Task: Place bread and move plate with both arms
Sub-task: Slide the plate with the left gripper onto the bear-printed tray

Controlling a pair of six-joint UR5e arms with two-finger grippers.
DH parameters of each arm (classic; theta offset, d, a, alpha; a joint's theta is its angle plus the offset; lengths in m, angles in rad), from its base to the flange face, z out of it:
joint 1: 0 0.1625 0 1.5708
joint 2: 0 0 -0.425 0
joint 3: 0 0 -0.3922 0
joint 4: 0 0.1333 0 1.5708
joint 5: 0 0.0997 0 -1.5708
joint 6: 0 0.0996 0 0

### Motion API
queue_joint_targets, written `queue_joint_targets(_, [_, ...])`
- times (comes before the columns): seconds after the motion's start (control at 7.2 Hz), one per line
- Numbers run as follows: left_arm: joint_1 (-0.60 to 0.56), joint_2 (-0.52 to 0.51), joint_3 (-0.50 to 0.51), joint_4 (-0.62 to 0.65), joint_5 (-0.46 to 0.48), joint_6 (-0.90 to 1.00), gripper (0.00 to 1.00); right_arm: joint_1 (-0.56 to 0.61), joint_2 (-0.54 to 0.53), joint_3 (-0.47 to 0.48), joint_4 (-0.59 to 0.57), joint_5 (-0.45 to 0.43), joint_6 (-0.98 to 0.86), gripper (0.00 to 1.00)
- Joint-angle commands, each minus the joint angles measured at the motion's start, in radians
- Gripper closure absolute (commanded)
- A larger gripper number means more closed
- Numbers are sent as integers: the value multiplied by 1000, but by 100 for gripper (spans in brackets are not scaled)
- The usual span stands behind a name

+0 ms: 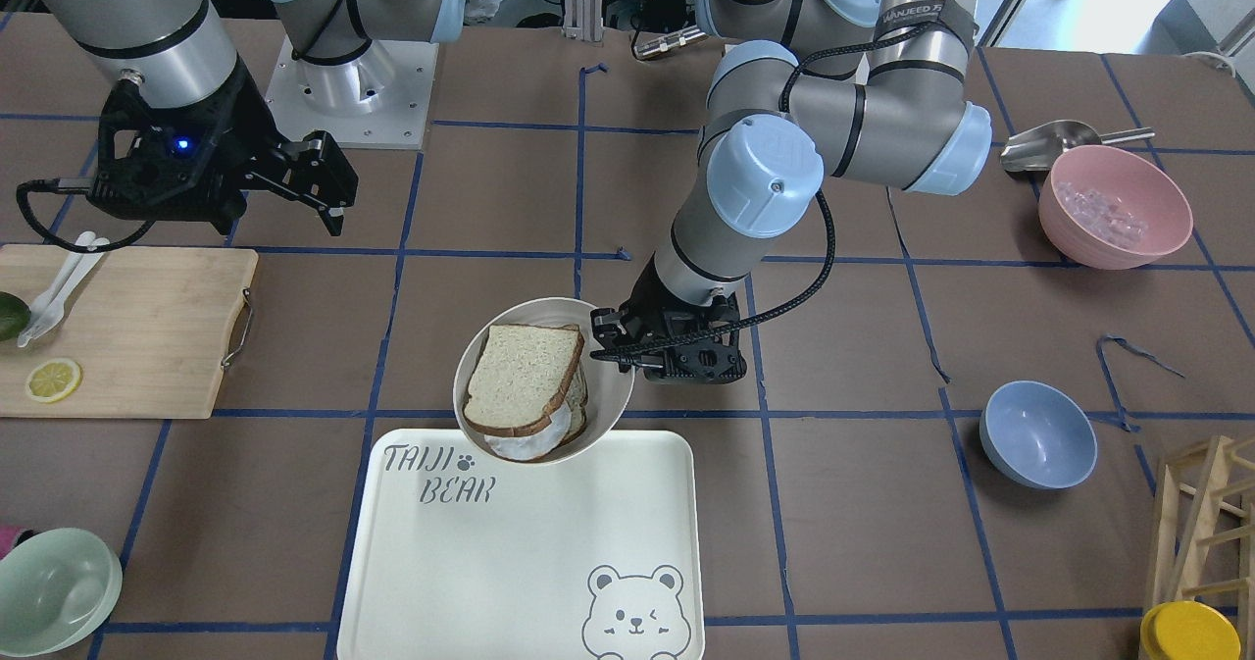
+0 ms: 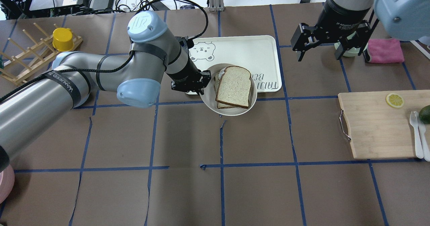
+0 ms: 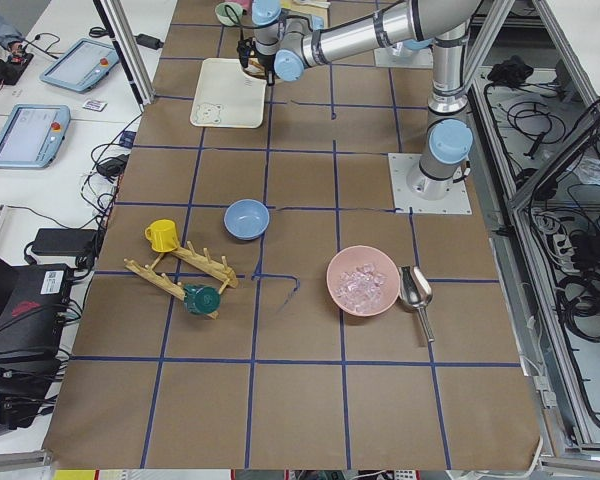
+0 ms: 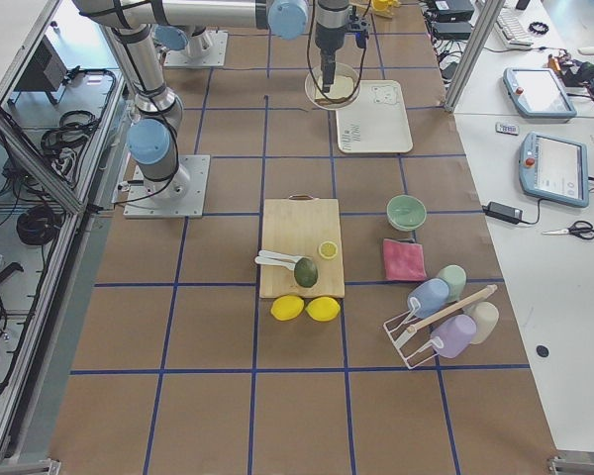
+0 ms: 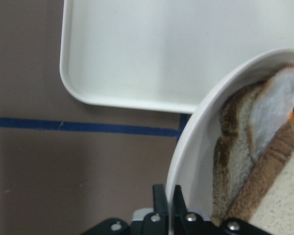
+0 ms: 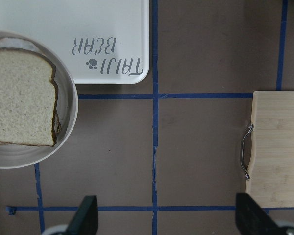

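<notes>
The round cream plate (image 1: 549,305) carries the bread (image 1: 523,376), a dark-crusted slice lying on top of another slice and something white. My left gripper (image 1: 600,341) is shut on the plate's rim and holds the plate slightly tilted over the bear tray's long edge. In the left wrist view the fingers (image 5: 159,208) pinch the rim (image 5: 196,147). In the overhead view the plate (image 2: 235,112), bread (image 2: 234,86) and left gripper (image 2: 204,83) sit mid-table. My right gripper (image 2: 318,53) is open and empty, raised well to the right of the plate; its wrist view shows the plate (image 6: 71,127) at the left.
The cream bear tray (image 1: 588,503) lies beyond the plate. A wooden cutting board (image 2: 376,128) with a lemon slice, white utensils and an avocado lies on my right. A pink cloth (image 2: 384,50), pink bowl (image 1: 1115,204), blue bowl (image 1: 1037,434), green bowl (image 1: 54,586) and wooden rack (image 2: 30,51) stand around.
</notes>
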Motion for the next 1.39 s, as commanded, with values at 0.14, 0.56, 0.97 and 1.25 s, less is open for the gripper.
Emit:
queue_joint_targets(0.14, [20,-174,236,-20,-6,7,100,0,-2,0,2,-3,-1,0])
queue_joint_targets(0.56, [46,-340,350,18,-69,22,100,0,-2,14,-7,1,-1,0])
queue_joint_targets(0.97, [47,-413,400,32,-84,12,100,0,-2,16,-3,1,-1,0])
queue_joint_targets(1.25, [47,-425,384,41,-83,15,100,-2,-2,16,-4,4,-1,0])
